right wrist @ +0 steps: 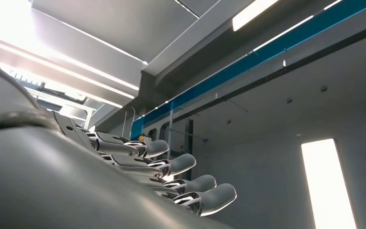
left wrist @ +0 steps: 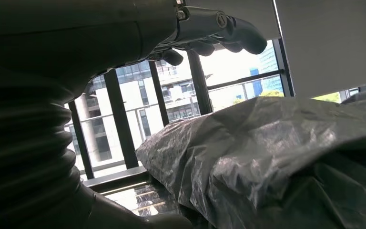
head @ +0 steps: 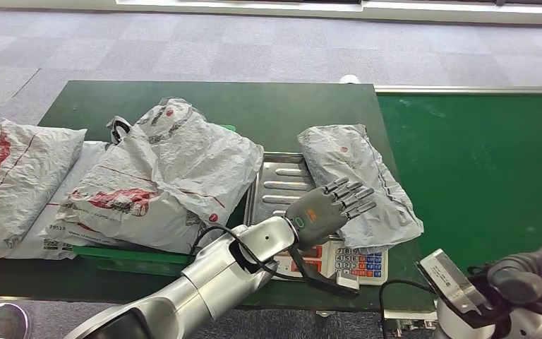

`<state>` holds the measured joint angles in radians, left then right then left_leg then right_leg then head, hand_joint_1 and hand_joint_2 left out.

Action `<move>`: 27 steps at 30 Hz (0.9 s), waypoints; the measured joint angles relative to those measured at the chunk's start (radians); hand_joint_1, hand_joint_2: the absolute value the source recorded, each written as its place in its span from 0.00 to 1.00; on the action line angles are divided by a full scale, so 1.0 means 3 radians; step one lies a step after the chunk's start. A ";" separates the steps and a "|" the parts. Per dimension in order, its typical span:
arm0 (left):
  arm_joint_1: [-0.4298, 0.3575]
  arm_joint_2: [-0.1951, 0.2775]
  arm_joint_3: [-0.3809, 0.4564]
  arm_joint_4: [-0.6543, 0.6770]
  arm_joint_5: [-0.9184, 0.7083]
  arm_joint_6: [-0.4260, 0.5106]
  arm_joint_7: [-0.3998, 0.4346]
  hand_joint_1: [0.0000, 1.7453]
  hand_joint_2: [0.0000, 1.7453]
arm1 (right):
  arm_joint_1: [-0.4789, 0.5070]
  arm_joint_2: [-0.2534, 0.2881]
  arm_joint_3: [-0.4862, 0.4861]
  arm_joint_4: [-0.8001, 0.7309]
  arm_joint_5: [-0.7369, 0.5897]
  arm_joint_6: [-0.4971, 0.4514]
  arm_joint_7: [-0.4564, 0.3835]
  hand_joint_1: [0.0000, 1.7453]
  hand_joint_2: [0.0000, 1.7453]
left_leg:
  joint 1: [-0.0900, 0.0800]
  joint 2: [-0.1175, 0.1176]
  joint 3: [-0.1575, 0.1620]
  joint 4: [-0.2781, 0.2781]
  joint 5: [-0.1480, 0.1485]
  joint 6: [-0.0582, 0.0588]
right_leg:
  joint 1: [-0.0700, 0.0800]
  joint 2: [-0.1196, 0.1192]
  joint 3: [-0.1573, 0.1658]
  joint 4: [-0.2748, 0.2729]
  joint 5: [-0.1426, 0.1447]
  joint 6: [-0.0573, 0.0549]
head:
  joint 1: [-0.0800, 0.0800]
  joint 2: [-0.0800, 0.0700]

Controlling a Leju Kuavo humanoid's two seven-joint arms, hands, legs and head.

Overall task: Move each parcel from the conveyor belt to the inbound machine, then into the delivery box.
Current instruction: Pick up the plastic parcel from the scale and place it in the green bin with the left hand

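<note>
One grey parcel (head: 356, 180) is lying on the inbound machine's steel tray (head: 279, 185), and three more parcels are piling beside that tray. The left hand (head: 328, 208) is hovering open over the tray, fingers spread just beside the parcel, gripping nothing. The right hand (right wrist: 171, 176) is pointing ceilingward, fingers apart, empty.

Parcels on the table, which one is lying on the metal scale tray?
The lone grey parcel at the conveyor's edge, beside the left hand; the others are piled over the green box.

The bench is viewed from high and behind, forward and down, by the head camera. The left wrist camera is set low and close behind the left hand (left wrist: 209, 28), facing windows past the fingers, a parcel (left wrist: 276, 157) just beneath them; this parcel (head: 356, 180) is shared with the head view. The right wrist camera is aimed upward past the right hand (right wrist: 171, 176) at the ceiling.
</note>
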<state>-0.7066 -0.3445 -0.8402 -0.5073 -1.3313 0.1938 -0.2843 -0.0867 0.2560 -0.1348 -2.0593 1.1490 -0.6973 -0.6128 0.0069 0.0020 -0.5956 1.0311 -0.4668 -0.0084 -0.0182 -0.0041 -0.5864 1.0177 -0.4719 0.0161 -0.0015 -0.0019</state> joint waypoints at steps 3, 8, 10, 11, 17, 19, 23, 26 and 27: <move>0.0017 0.0000 -0.0049 0.0043 0.0000 -0.0002 -0.0003 0.00 1.00 | -0.0017 0.0006 0.0012 0.0026 0.0001 -0.0001 0.0006 0.00 0.00 | 0.0000 0.0000 0.0000 0.0000 0.0000 0.0000 | 0.0000 0.0000 0.0000 0.0000 0.0000 0.0000 | 0.0000 0.0000; 0.0047 0.0000 -0.0123 0.0084 0.0030 -0.0017 -0.0008 0.00 1.00 | -0.0027 0.0009 0.0030 0.0042 0.0010 -0.0001 0.0026 0.00 0.00 | 0.0000 0.0000 0.0000 0.0000 0.0000 0.0000 | 0.0000 0.0000 0.0000 0.0000 0.0000 0.0000 | 0.0000 0.0000; 0.0058 0.0000 -0.0155 0.0092 0.0053 -0.0018 -0.0010 0.00 1.00 | -0.0028 0.0009 0.0039 0.0042 0.0028 -0.0001 0.0042 0.00 0.00 | 0.0000 0.0000 0.0000 0.0000 0.0000 0.0000 | 0.0000 0.0000 0.0000 0.0000 0.0000 0.0000 | 0.0000 0.0000; 0.0061 0.0000 -0.0170 0.0097 0.0065 -0.0018 -0.0010 0.00 1.00 | -0.0029 0.0009 0.0046 0.0042 0.0034 0.0000 0.0050 0.00 0.00 | 0.0000 0.0000 0.0000 0.0000 0.0000 0.0000 | 0.0000 0.0000 0.0000 0.0000 0.0000 0.0000 | 0.0000 0.0000; 0.0072 0.0000 -0.0215 0.0111 0.0103 -0.0018 -0.0012 0.00 1.00 | -0.0035 0.0009 0.0079 0.0042 0.0030 -0.0001 0.0056 0.00 0.00 | 0.0000 0.0000 0.0000 0.0000 0.0000 0.0000 | 0.0000 0.0000 0.0000 0.0000 0.0000 0.0000 | 0.0000 0.0000; 0.0074 0.0000 -0.0218 0.0116 0.0112 -0.0017 -0.0016 0.00 1.00 | -0.0036 0.0009 0.0084 0.0042 0.0025 -0.0001 0.0049 0.00 0.00 | 0.0000 0.0000 0.0000 0.0000 0.0000 0.0000 | 0.0000 0.0000 0.0000 0.0000 0.0000 0.0000 | 0.0000 0.0000; 0.0075 0.0000 -0.0239 0.0124 0.0177 0.0014 -0.0021 0.14 1.00 | -0.0037 0.0009 0.0085 0.0045 0.0012 -0.0001 0.0029 0.00 0.00 | 0.0000 0.0000 0.0000 0.0000 0.0000 0.0000 | 0.0000 0.0000 0.0000 0.0000 0.0000 0.0000 | 0.0000 0.0000; 0.0075 0.0000 -0.0249 0.0133 0.0260 0.0060 -0.0043 0.82 1.00 | -0.0039 0.0009 0.0085 0.0055 0.0024 0.0000 0.0042 0.00 0.00 | 0.0000 0.0000 0.0000 0.0000 0.0000 0.0000 | 0.0000 0.0000 0.0000 0.0000 0.0000 0.0000 | 0.0000 0.0000; 0.0076 0.0000 -0.0249 0.0137 0.0291 0.0078 -0.0064 1.00 1.00 | -0.0039 0.0009 0.0085 0.0059 0.0028 0.0000 0.0049 0.00 0.00 | 0.0000 0.0000 0.0000 0.0000 0.0000 0.0000 | 0.0000 0.0000 0.0000 0.0000 0.0000 0.0000 | 0.0000 0.0000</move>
<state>-0.6838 -0.3445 -0.9151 -0.4664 -1.2441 0.2171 -0.3035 -0.0985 0.2586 -0.1095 -2.0417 1.1573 -0.6974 -0.5981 0.0069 0.0020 -0.5955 1.0311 -0.4668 -0.0084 -0.0182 -0.0042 -0.5863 1.0177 -0.4720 0.0161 -0.0015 -0.0019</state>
